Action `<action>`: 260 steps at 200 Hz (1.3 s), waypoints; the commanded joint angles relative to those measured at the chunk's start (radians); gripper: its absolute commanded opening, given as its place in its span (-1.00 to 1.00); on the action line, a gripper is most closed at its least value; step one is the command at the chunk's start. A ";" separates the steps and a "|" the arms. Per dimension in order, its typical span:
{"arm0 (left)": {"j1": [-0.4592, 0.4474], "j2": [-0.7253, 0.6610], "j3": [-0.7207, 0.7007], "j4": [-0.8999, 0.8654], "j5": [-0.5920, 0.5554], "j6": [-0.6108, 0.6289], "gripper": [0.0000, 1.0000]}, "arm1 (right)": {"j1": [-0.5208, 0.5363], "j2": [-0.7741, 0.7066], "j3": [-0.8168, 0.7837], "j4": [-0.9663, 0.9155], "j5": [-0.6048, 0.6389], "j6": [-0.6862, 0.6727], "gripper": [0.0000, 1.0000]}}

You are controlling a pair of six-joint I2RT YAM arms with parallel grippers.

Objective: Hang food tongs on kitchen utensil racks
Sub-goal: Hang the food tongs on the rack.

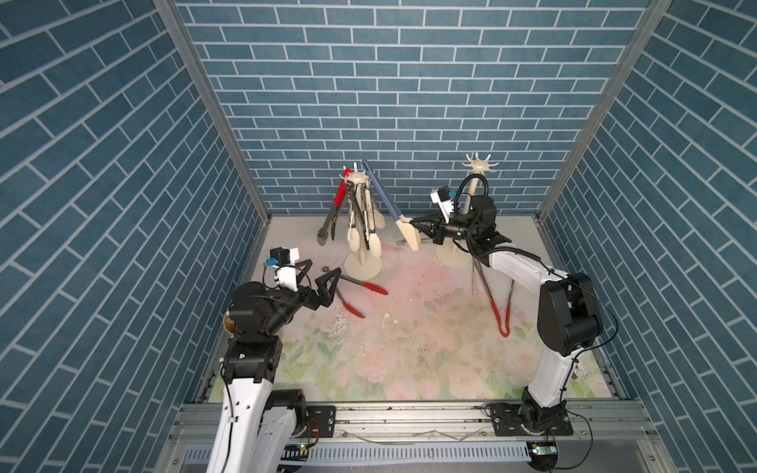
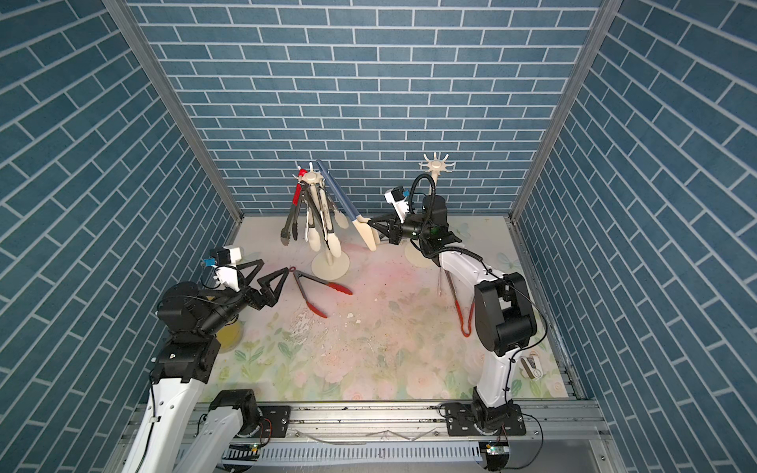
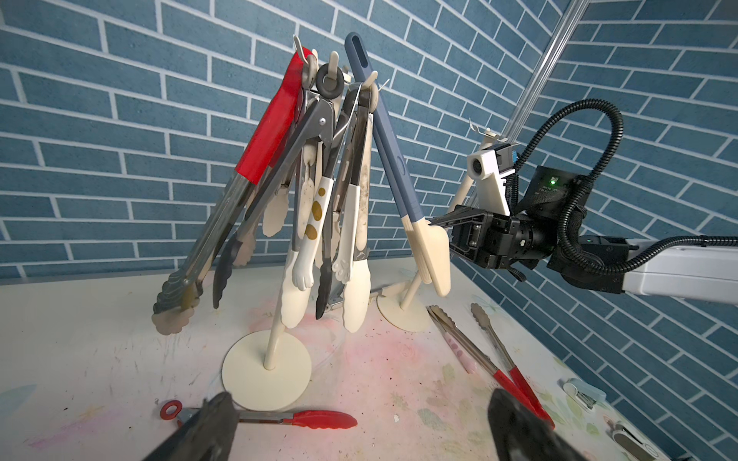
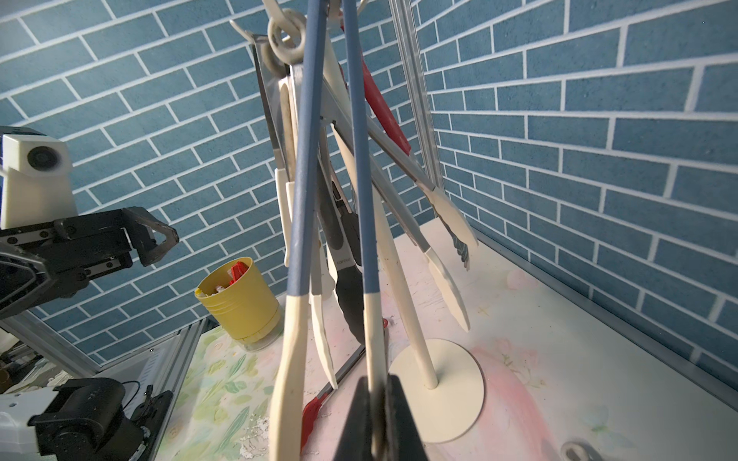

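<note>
**Blue tongs leaning at the crowded rack, slot not yet on a hook**

At the left, the left hand [image 1: 323, 268] is held high over the floral-printed bench [image 1: 409, 360] with its fingers spread wide, holding nothing. Below it lie steel tongs with red silicone tips [image 1: 362, 284], hinge ring toward that hand and arms fanned away from it.

Next comes the cream pole rack with a round base [image 1: 364, 270], its hooks already loaded with red, black, steel and white tongs that hang tips down. Leaning against its top are the long blue-handled tongs with cream tips [image 1: 386, 198]. Their long axis slants from the slotted blue end, up by the hooks, down and rightward to the cream tips.

The right hand [image 1: 413, 223] is pressed together on one cream tip, so it grips the low end, far from the slot. In the left wrist view the slot stands above the nearest hook rather than over it. Seating it probably means bringing that top end down onto the hook.

Further right, the second cream rack [image 1: 479, 165] is bare. Red-handled steel tongs [image 1: 495, 313] lie on the bench under the right arm.
</note>
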 commanded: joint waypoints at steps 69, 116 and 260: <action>-0.004 -0.005 -0.010 0.021 0.014 0.005 0.99 | -0.009 0.021 0.088 -0.082 -0.014 -0.033 -0.53; -0.004 -0.007 -0.010 0.020 0.014 0.005 0.99 | -0.009 -0.002 0.101 -0.123 0.008 -0.034 -0.45; -0.004 0.003 -0.010 0.080 0.019 -0.017 0.99 | -0.009 -0.417 -0.187 -0.351 0.510 -0.166 0.14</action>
